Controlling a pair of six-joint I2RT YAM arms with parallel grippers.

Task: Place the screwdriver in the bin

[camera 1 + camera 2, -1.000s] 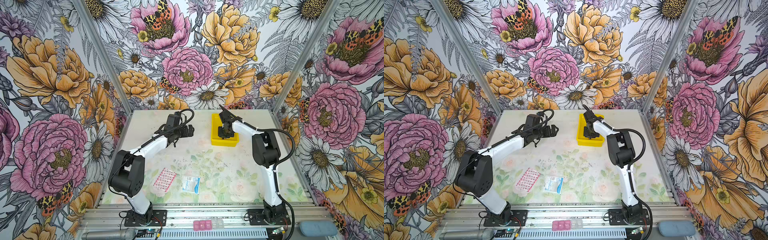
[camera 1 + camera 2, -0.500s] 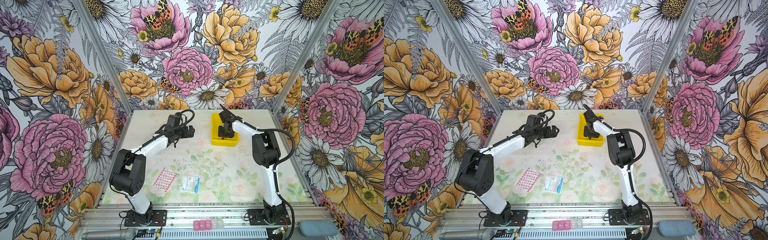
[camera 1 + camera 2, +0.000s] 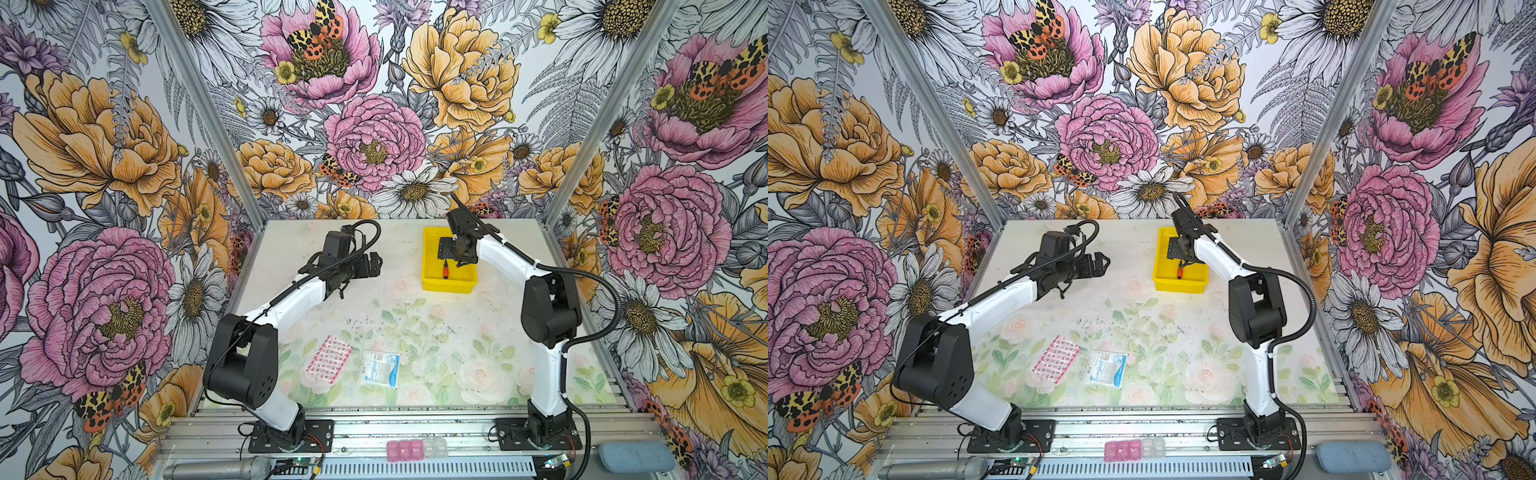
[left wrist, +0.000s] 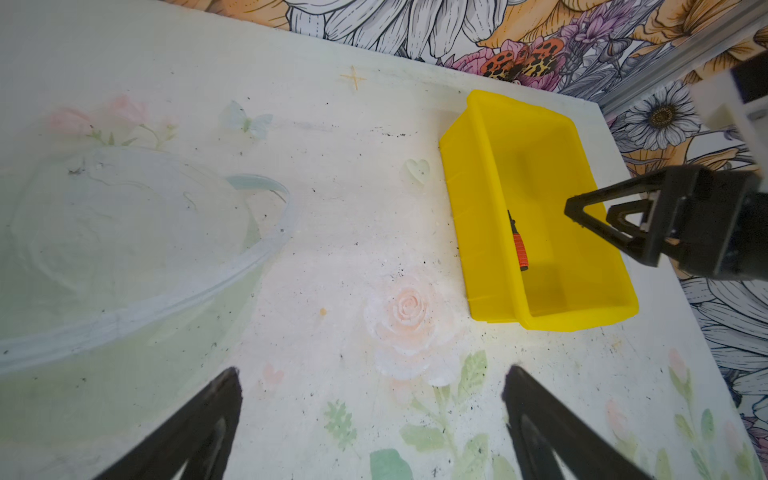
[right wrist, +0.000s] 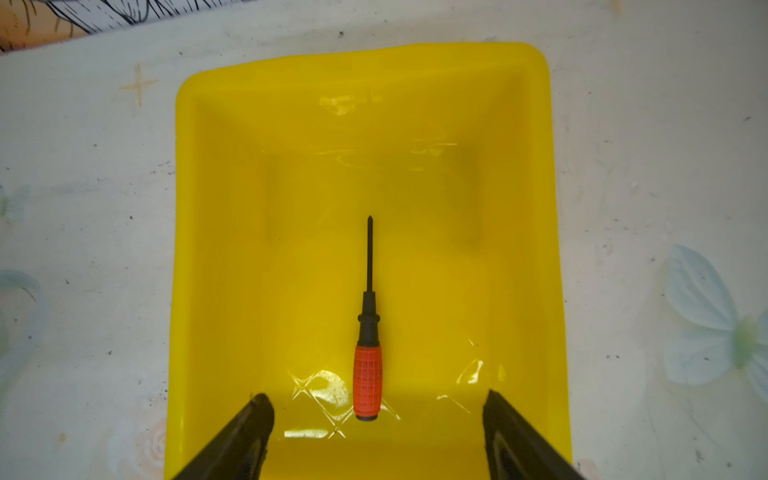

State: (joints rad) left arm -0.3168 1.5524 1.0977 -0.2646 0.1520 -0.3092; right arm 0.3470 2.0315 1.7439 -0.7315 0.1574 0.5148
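Observation:
The screwdriver [image 5: 368,374], with an orange-red handle and thin dark shaft, lies flat and free on the floor of the yellow bin [image 5: 216,249]. My right gripper [image 5: 377,395] hovers just above it, open, with the fingers wide on either side of the handle and touching nothing. In both top views the bin [image 3: 446,286] [image 3: 1179,285] stands at the back right of the table, with the right gripper [image 3: 451,251] over it and the screwdriver [image 3: 446,271] inside. My left gripper [image 4: 372,370] is open and empty above bare table, left of the bin [image 4: 478,216].
A pink blister pack [image 3: 329,359] and a clear "Surgical" packet [image 3: 380,368] lie at the front middle of the table. A pill organiser [image 3: 415,450] and a microphone [image 3: 216,471] sit on the front rail.
My right gripper has opened over the bin and let go of the screwdriver, which now rests on the bin floor. The left arm has barely moved.

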